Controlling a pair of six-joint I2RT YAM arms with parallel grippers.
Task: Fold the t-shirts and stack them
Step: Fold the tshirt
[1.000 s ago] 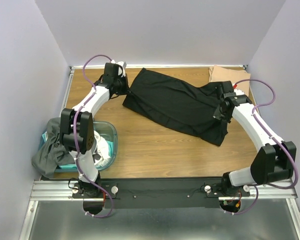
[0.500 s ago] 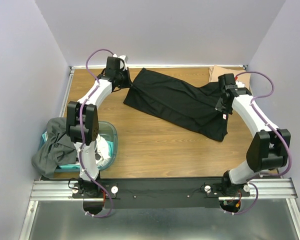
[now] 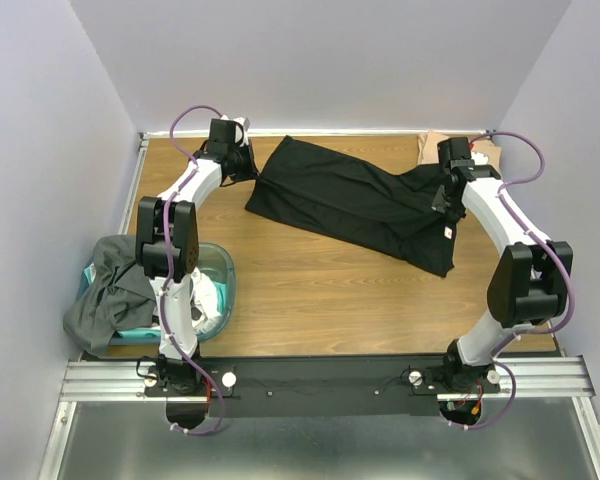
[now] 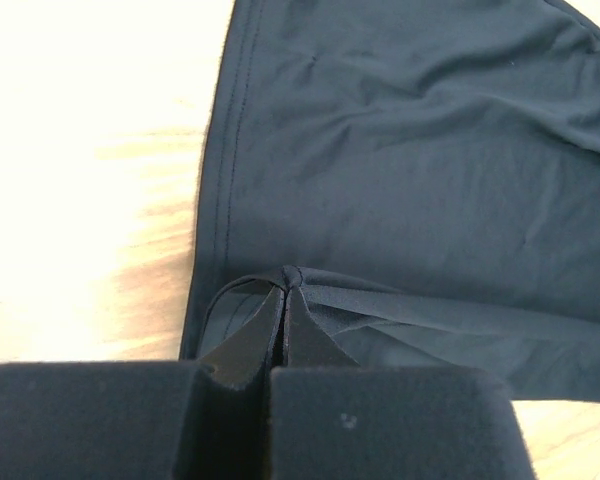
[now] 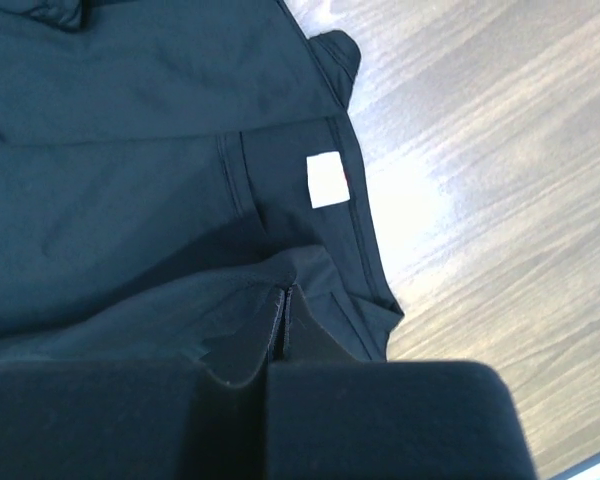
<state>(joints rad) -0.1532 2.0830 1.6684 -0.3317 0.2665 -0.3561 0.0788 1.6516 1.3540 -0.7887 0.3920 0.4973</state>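
The black t-shirt (image 3: 350, 205) lies stretched across the back of the table. My left gripper (image 3: 252, 172) is shut on its left edge; in the left wrist view the hem (image 4: 292, 277) is pinched between the closed fingers. My right gripper (image 3: 443, 192) is shut on its right end; the right wrist view shows cloth (image 5: 130, 180) clamped at the fingertips, with a white label (image 5: 327, 181) beside them. The tan-beige t-shirt (image 3: 432, 148) lies at the back right corner, mostly behind my right arm. A dark grey t-shirt (image 3: 105, 290) hangs over the tub, and a white one (image 3: 208, 300) lies inside it.
The teal see-through tub (image 3: 218, 268) stands at the front left beside my left arm. Purple walls close in the table on three sides. Bare wood (image 3: 320, 295) shows in front of the black shirt.
Both grippers have moved toward the back of the table, carrying the ends of the black shirt with them. The shirt now lies flatter and farther back.
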